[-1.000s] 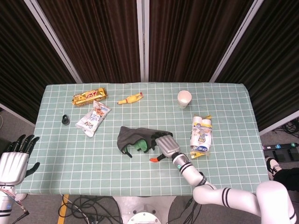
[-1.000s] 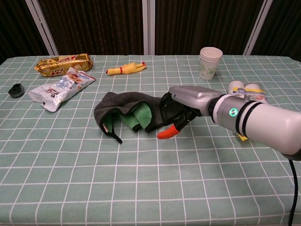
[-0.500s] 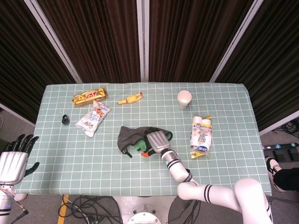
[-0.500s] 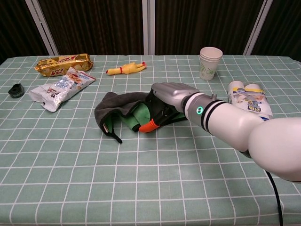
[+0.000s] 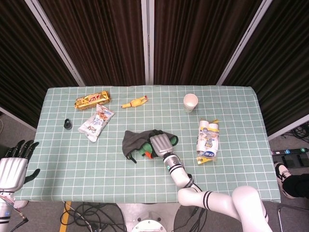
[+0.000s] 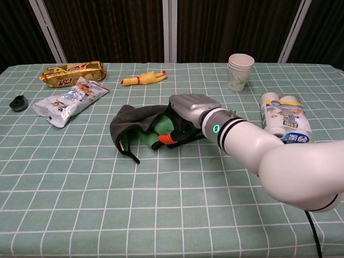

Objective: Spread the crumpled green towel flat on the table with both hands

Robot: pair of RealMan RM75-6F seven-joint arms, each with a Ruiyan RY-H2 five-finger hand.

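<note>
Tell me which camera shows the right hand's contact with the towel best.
The chest view: the right hand lies on the crumpled green towel, its fingers down in the folds. The head view shows only the hand's back over the towel.

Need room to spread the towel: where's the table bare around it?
Bare: near strip below the crumpled green towel and right hand; the left-front area. Crowded: silver snack bag upper left, wrapped bottle pack to the right, yellow rubber chicken behind.
</note>
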